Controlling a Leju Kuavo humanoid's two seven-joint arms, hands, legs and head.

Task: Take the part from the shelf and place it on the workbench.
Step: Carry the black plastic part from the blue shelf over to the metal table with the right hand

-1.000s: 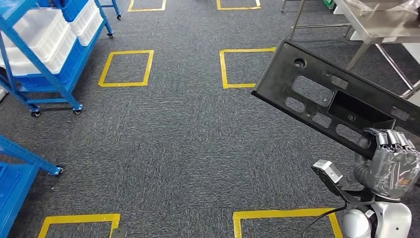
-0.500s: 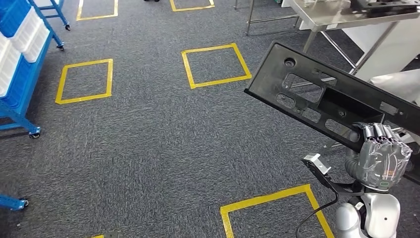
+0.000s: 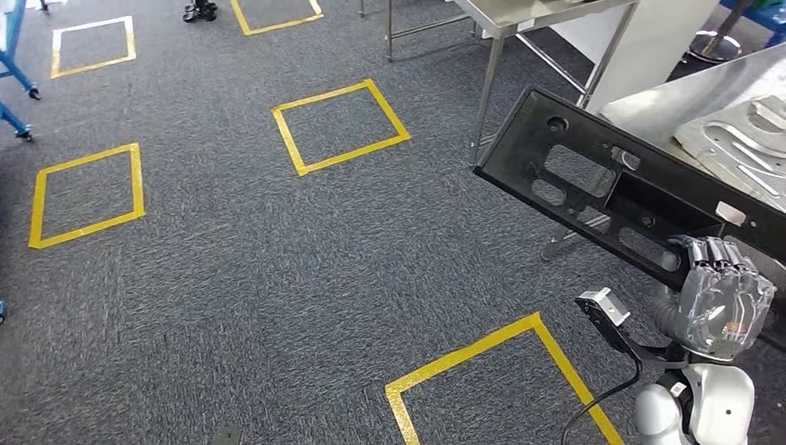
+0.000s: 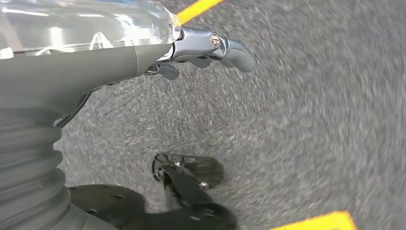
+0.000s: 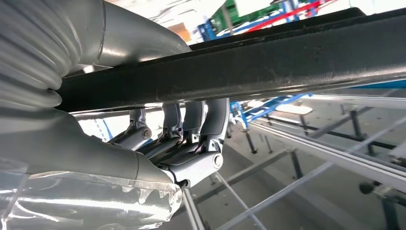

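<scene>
Since the earlier frame the view has been turned, and the workbench (image 3: 690,97) is brought in at upper right. The part (image 3: 640,199) is gripped by the right hand (image 3: 718,297), fingers curled over its near edge, its long axis aimed up-left beside the bench. Left hand (image 4: 210,48) fingers are held loosely spread, holding nothing.

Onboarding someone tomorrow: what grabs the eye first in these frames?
The long black panel with cut-out slots, held up at the right by the right hand gripping its lower edge. Behind it stands a steel workbench bearing pale flat shapes. Yellow tape squares mark the grey carpet.
</scene>
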